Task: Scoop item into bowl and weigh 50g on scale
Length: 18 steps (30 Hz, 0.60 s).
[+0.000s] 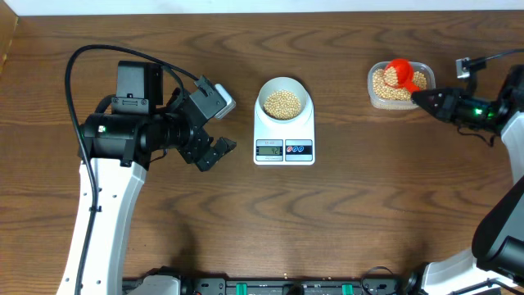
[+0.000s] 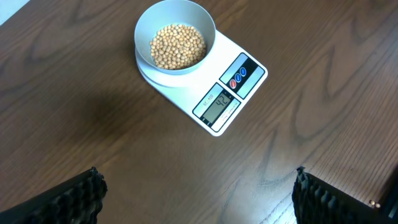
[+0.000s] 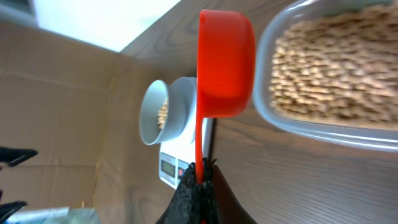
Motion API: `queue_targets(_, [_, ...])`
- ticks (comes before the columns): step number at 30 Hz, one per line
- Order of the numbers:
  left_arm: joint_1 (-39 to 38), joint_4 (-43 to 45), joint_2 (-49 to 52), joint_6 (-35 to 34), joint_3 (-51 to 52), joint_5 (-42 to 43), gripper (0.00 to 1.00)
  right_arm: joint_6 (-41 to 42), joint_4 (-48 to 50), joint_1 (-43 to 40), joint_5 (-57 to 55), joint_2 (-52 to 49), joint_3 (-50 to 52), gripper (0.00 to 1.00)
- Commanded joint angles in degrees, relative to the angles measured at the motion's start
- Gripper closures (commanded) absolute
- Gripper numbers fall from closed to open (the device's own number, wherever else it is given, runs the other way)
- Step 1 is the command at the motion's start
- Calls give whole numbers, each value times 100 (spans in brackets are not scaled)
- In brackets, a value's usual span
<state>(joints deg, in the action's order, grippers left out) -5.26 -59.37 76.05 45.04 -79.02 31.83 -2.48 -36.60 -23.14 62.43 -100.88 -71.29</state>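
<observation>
Overhead view: a dark brown wood-grain table (image 1: 246,229) fills the field. At 2 o'clock stands a clear rounded-rectangular plastic tub (image 1: 372,92). Over its 12 o'clock half is the round cup of a red plastic scoop (image 1: 399,72), its thin handle running toward 4 o'clock. Right wrist view: the cup is seen from the side, just beside the tub's 9 o'clock rim, with the handle straight down to 6 o'clock. A brown cardboard panel (image 3: 62,106) stands at 9 o'clock. Overhead, a pale strip (image 1: 246,5) runs along 12 o'clock.

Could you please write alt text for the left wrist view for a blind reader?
A pale bowl of soybeans sits on a white kitchen scale on a dark wooden table; the open left gripper's black fingertips frame the bottom edge.
</observation>
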Motion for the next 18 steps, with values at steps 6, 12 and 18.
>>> queue_targets(6, [20, -15, -7, 37, -105, 94, 2, 28, -4, 603, 439, -50, 17, 99])
queue_targets(12, [20, -15, -7, 37, -105, 92, 2, 33, -2, 1091, 442, -50, 17, 99])
queue_targets(18, [20, -15, -7, 37, -103, 92, 2, 44, 114, 1602, 435, -50, 17, 99])
